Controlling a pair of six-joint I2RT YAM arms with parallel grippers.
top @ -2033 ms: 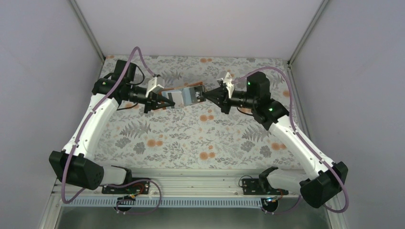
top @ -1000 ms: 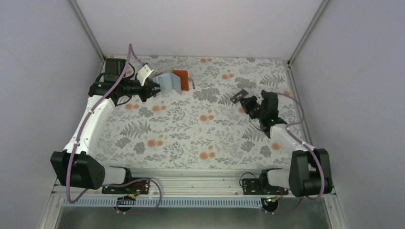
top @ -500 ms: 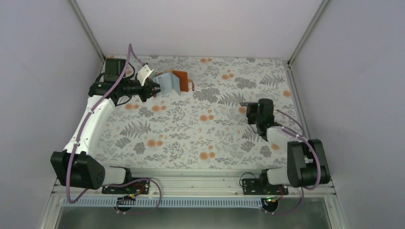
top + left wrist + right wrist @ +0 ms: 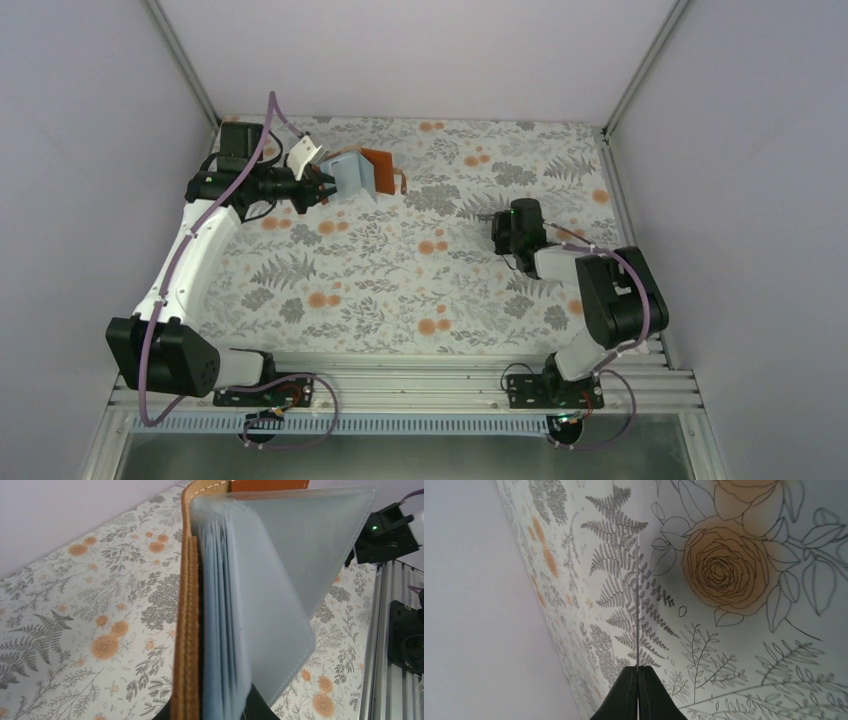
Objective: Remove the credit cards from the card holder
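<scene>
My left gripper (image 4: 325, 188) is shut on the card holder (image 4: 358, 172) and holds it open above the far left of the table. In the left wrist view the card holder (image 4: 225, 605) fills the frame, with a rust-brown outer edge and pale blue-grey sleeves fanned out. Its fingers (image 4: 265, 711) show dark at the bottom. My right gripper (image 4: 497, 222) is low over the right-middle of the table. In the right wrist view the right gripper (image 4: 638, 672) is shut on a thin dark card (image 4: 637, 600) seen edge-on. The pink and teal cards are not visible.
A floral cloth (image 4: 400, 270) covers the table. Grey walls close it in at the left, back and right. A metal rail (image 4: 400, 375) with the arm bases runs along the near edge. The right arm (image 4: 610, 295) is folded back at the near right.
The right arm pulled the dark card away from the holder, folded back to the right and lowered it toward the cloth. The left arm drew the holder to the far left and holds still.
</scene>
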